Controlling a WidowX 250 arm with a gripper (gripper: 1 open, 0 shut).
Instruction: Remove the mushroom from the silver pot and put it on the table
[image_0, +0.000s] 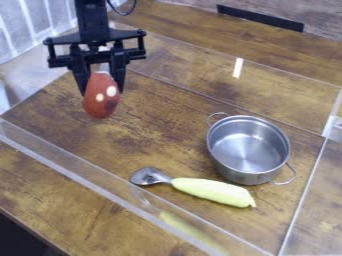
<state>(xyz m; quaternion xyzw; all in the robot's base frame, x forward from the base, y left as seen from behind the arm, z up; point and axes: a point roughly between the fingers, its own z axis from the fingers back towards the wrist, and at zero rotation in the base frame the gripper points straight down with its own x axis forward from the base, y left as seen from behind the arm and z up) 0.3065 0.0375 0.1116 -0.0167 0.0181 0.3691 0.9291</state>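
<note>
One claw (99, 72) is clamped on one mushroom (100, 98), its red cap hanging downward above the surface (147, 115), at the far side from the pot (249, 148). It is probably carried there so it can be set down on bare wood, well apart from the one pot and the one yellow-handled spoon (211, 192), which lies flat just beside the pot, likely unneeded.
</note>
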